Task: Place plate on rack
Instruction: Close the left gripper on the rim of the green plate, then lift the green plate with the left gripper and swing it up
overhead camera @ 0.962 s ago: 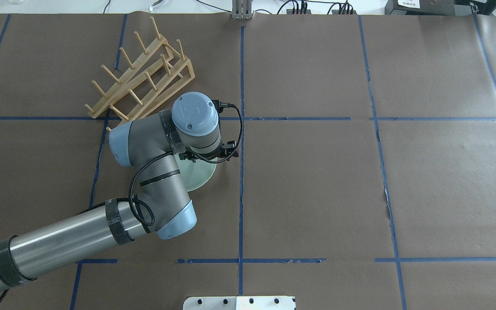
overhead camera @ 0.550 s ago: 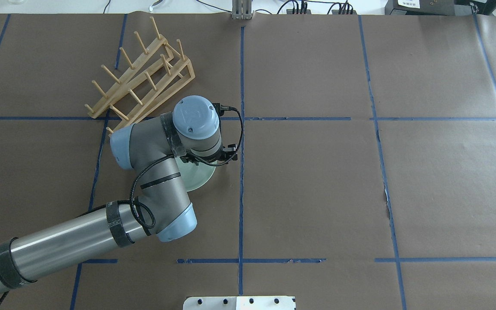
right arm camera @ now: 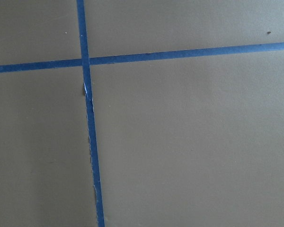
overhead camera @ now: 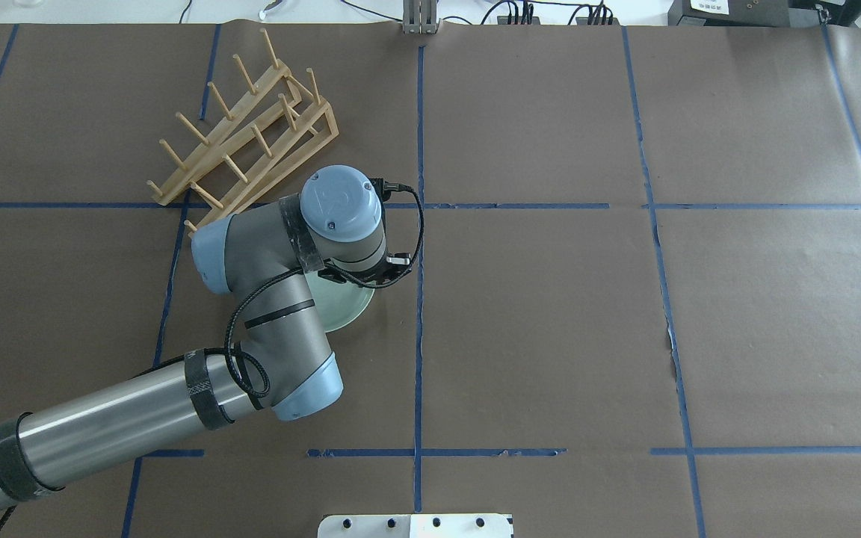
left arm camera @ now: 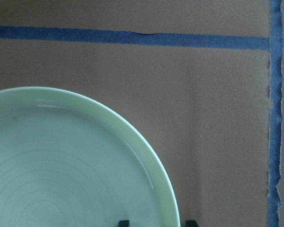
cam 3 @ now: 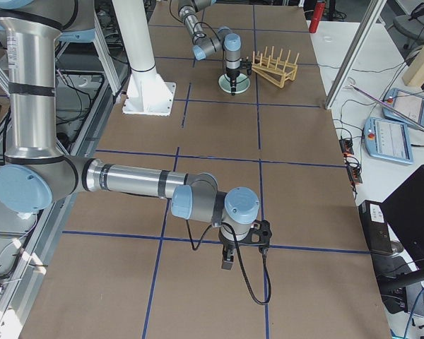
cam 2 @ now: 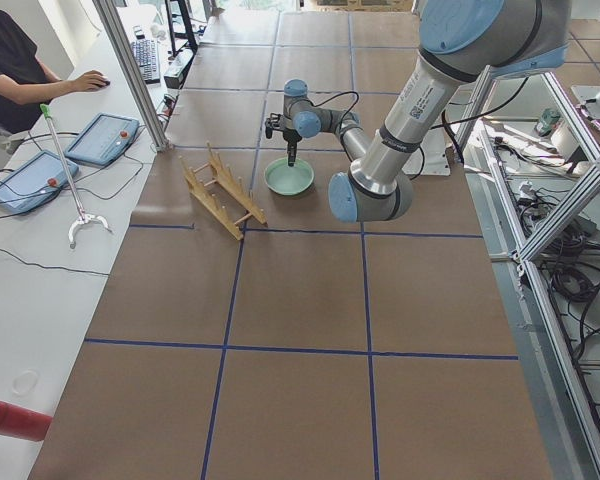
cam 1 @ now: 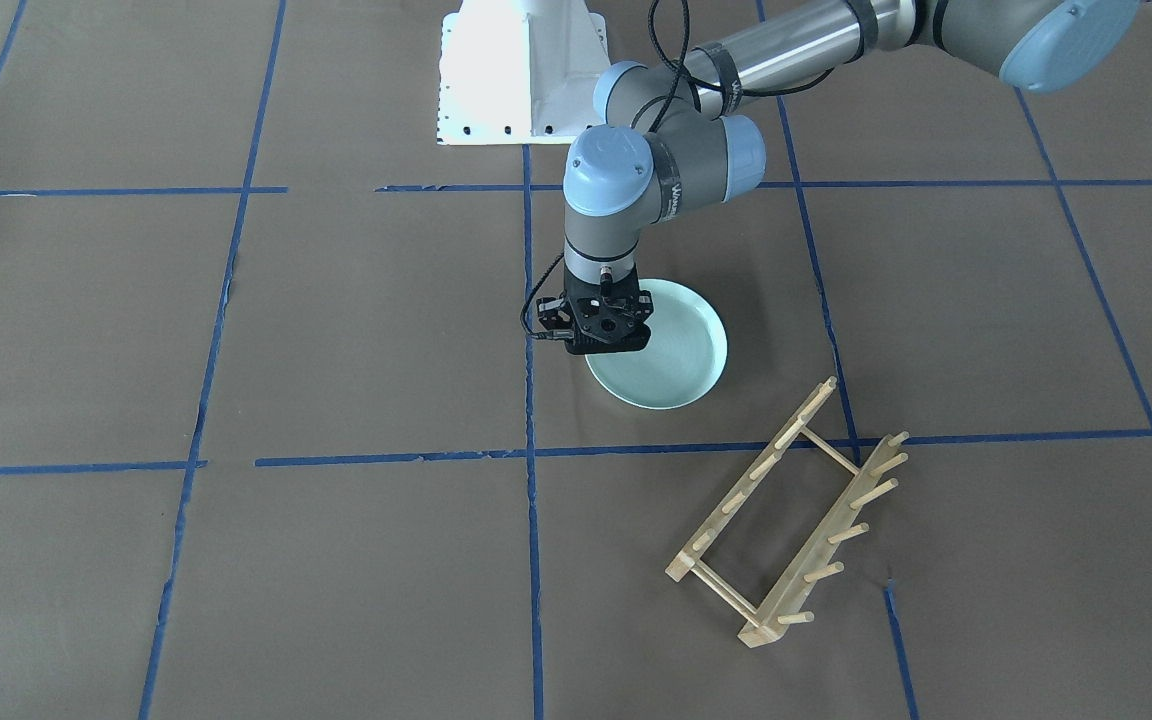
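Observation:
The pale mint-green plate (cam 1: 674,362) lies flat on the brown paper table; it also shows in the overhead view (overhead camera: 346,310). My left gripper (cam 1: 604,348) points straight down over the plate's edge. In the left wrist view the plate (left arm camera: 61,165) fills the lower left, and my two fingertips (left arm camera: 124,222) stand apart on either side of its rim, and the gripper is closing. The wooden rack (cam 1: 786,520) stands apart from the plate, empty, and also shows in the overhead view (overhead camera: 244,134). My right gripper (cam 3: 227,263) hangs over bare paper far from both; I cannot tell if it is open.
Blue tape lines (overhead camera: 418,224) divide the table into squares. The white robot base plate (cam 1: 521,70) sits at the robot's edge. An operator (cam 2: 20,60) sits beyond the table's far side with tablets (cam 2: 105,138).
My left wrist has shifted slightly, settling closer over the plate's edge. The plate and the rack have not moved.

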Tool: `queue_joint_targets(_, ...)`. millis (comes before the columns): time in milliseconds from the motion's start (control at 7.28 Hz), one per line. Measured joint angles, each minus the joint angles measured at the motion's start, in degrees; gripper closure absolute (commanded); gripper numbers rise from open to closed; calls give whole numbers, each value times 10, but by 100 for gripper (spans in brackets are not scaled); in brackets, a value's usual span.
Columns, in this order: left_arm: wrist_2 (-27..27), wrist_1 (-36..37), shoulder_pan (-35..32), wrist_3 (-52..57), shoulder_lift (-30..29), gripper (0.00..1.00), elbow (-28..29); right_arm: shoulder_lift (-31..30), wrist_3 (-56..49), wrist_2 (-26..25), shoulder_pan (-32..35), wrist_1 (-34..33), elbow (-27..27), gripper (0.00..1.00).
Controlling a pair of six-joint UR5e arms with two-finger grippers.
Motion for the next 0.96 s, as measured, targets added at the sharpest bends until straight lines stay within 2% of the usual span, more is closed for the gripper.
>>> queue_joint_targets(412,-1,12,-1,0,1,100,-34,0,0,0,0,0,0,0)
queue_joint_targets(550,-1,38,-9,0,3,100,-73,0,0,0,0,0,0,0)
queue_joint_targets(962,-5,168,-66,-1,2,100,-236,0,0,0,0,0,0,0)
